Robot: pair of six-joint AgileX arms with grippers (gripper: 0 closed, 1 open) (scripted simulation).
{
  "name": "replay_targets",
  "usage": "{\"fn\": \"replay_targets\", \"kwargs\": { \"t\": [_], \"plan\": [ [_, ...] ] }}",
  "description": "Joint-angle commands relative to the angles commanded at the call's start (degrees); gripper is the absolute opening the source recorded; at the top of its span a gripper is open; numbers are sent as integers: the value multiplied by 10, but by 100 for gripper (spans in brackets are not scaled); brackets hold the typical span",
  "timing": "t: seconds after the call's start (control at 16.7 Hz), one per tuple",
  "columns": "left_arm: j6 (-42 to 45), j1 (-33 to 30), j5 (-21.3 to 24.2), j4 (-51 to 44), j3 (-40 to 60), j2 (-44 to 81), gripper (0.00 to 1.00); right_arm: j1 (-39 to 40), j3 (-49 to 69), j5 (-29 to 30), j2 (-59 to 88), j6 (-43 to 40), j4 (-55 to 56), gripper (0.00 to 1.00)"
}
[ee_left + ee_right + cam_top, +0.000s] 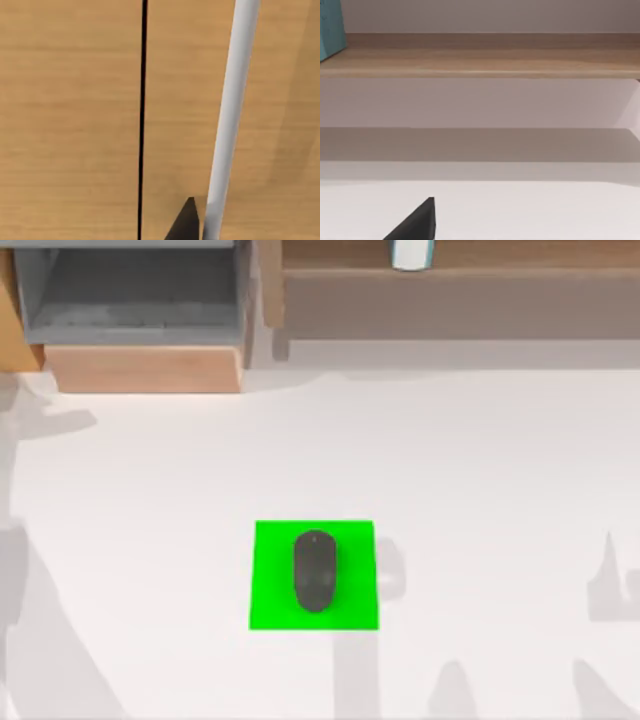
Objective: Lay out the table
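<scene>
Nearest the top camera spreads the table [480, 470], broad and white; a dark mouse [314, 571] sits centred on a green mat [270, 612] towards its near edge, seemingly placed already. A drawer unit [140, 368] and shelf [450, 300] line the far side. Whether either claw is wide or narrow, I cannot tell.

Office desk: computer mouse [314, 571] on green mat [272, 540], wooden shelving [450, 285].

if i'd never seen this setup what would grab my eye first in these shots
The bright green mat near the middle of the white table, with a dark computer mouse lying on it. Next, the open wooden drawer at the top view's far left, and the wooden shelf at the far right with a teal-and-white box on it.
</scene>
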Motion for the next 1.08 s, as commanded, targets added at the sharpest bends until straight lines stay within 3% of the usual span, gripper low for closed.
{"fn": "replay_targets", "kwargs": {
  "t": [0.6,1.08],
  "plan": [
    [1,21,-22,-63,117,54,100,0,0,0,0,0,0,100],
    [23,42,-30,-60,109,83,100,0,0,0,0,0,0,100]
  ]
}}
